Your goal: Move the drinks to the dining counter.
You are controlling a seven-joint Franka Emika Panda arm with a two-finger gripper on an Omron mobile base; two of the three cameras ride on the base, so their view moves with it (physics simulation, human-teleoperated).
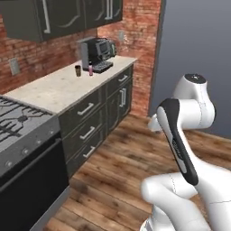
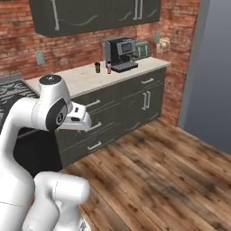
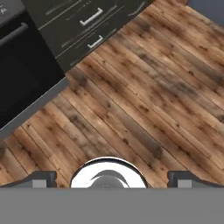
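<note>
Two of the drinks stand on the kitchen counter (image 1: 54, 88) in front of the coffee machine (image 1: 97, 52): a short dark brown cup (image 1: 78, 71) (image 2: 97, 67) and, just right of it, a small pink dark-capped bottle (image 1: 90, 69) (image 2: 108, 66). My gripper (image 3: 113, 177) is far from them, folded in close to the base and pointing down at the wooden floor. It is open, its two dark fingertips (image 3: 43, 179) wide apart with nothing between them. The dining counter is out of view.
A stove (image 1: 18, 122) with a black oven front sits left of the dark drawer cabinets (image 1: 88, 126). A toaster (image 2: 142, 48) stands beside the coffee machine. Upper cabinets (image 1: 58, 18) hang over the counter. A grey wall (image 1: 198, 49) bounds the right; wooden floor (image 2: 158, 171) lies between.
</note>
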